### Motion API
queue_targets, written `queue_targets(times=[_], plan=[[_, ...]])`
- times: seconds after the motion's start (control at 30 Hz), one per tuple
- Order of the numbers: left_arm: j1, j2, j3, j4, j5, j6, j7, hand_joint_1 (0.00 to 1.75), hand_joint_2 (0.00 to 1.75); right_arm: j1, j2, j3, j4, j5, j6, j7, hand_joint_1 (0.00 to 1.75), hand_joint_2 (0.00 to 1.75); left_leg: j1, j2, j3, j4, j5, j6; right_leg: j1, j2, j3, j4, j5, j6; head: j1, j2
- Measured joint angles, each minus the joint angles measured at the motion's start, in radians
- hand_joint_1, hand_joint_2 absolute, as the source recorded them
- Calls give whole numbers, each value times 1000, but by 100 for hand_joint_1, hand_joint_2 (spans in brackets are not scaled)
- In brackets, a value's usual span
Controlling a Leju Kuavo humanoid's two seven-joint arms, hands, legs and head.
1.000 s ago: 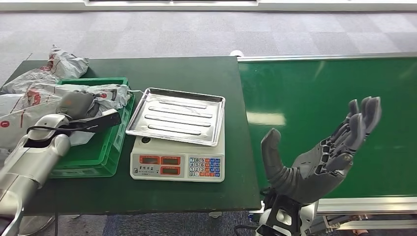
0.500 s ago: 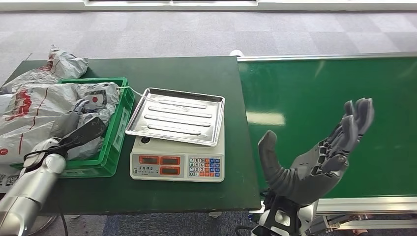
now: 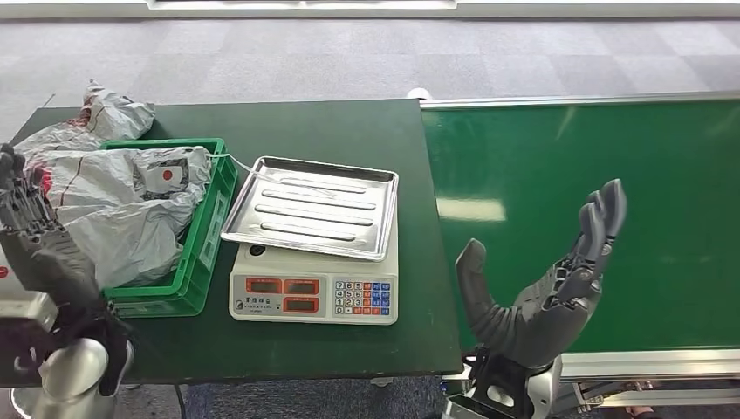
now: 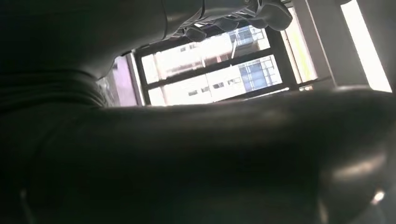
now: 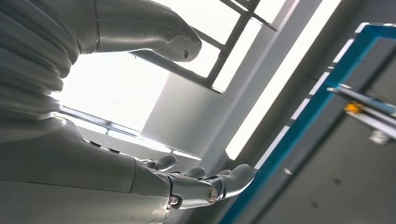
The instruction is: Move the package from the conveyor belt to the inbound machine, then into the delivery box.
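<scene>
The right hand (image 3: 541, 288) is raised palm-up over the near edge of the green conveyor belt (image 3: 611, 175), its thumb apart from the fingers (image 3: 602, 218), which point upward and lie spread; it holds nothing. The right wrist view shows the same hand (image 5: 116, 154) with the thumb and fingers apart against bright windows. The left hand (image 3: 39, 249) stands at the near left corner of the dark green table (image 3: 349, 131), fingers upright and loosely apart, just beside the green box (image 3: 205, 236); nothing is in it. In the left wrist view that hand (image 4: 201, 158) is a dark mass close to the lens, and its fingertips can be made out at the top. Grey packages (image 3: 131, 209) lie crumpled in the box, one with a round red mark on top, and more grey bags (image 3: 96, 118) are heaped on the table behind and to the left of the box, touching it. Right of the box, close beside it, stands the scale (image 3: 314, 292), a white base with red displays and a keypad, carrying a bare steel tray (image 3: 310, 205). The tray's left edge stops short of the box's rim. The belt surface in view carries no parcel, and grey carpet (image 3: 349, 61) lies beyond the table.
</scene>
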State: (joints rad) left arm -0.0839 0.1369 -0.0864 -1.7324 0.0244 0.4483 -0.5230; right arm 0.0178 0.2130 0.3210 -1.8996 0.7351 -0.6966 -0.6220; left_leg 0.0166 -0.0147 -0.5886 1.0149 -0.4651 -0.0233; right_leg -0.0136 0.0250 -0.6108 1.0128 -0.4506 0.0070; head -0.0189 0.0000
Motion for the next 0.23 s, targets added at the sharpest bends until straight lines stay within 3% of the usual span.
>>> queue_targets(times=[0.1,0.23], plan=[[100,-59,-8,-117,112,0,-66,0,0,33,-29,0,0,-34,-1,21,0,175,0,-1,0,0,-1,1,0,-1,1,0,-1,1,0,0],[157,-98,-15,-198,126,1,-80,0,0,53,-54,-1,0,-49,-1,28,0,175,0,-1,0,0,-1,1,0,-3,1,0,-1,1,0,0]])
